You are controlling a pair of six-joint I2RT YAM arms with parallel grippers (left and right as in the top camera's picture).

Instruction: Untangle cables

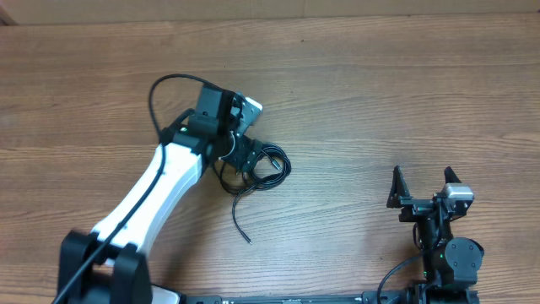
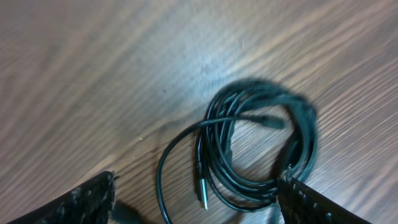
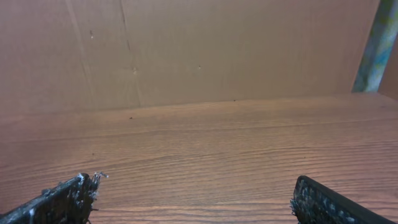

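The cables [image 1: 272, 165] lie as a loose black coil on the wooden table, with one strand trailing toward the front [image 1: 239, 221]. My left gripper [image 1: 244, 158] hovers over the coil's left side, open. In the left wrist view the coil [image 2: 298, 134] lies between and beyond the fingers, and a silver plug tip [image 2: 202, 196] points down the middle. The gripper [image 2: 199, 182] holds nothing, though the right finger [image 2: 308, 202] overlaps the coil's edge. My right gripper [image 1: 423, 182] stands open at the front right, far from the cables, with only bare table between its fingers [image 3: 62, 202].
A thick black wire [image 1: 160, 89] loops off the left arm's wrist. The wooden table [image 1: 380, 93] stretches wide to the back and right. A brown wall [image 3: 199, 50] stands behind the table in the right wrist view.
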